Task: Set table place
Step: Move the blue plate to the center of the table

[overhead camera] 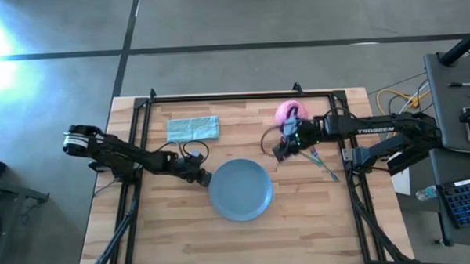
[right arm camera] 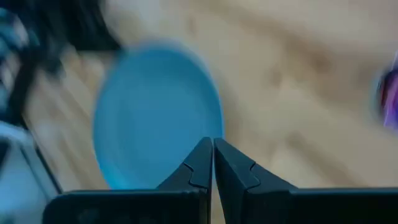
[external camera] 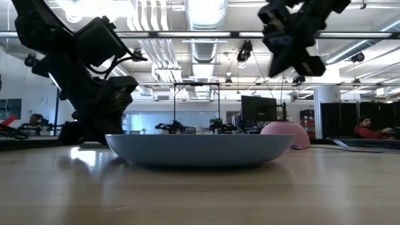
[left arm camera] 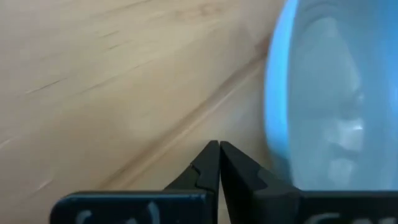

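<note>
Plate (overhead camera: 240, 190) sits flat mid-table (overhead camera: 176, 244), blue, nothing on it. Left gripper (overhead camera: 204, 178) low at plate's left rim, fingers pressed together, holding nothing. Right gripper (overhead camera: 281, 151) raised above the wood, also closed and empty, just in front of pink bowl (overhead camera: 289, 113). Spoon (overhead camera: 315, 154) and fork (overhead camera: 328, 170) lie right of plate. Teal cloth (overhead camera: 192, 128) near back-left.

Blue plate (overhead camera: 240, 190) flat on the table (overhead camera: 176, 236), mid-table.

plate (overhead camera: 239, 191) mid-table (overhead camera: 301, 231), bowl (overhead camera: 290, 112) behind right, cloth (overhead camera: 192, 129) behind left
</note>
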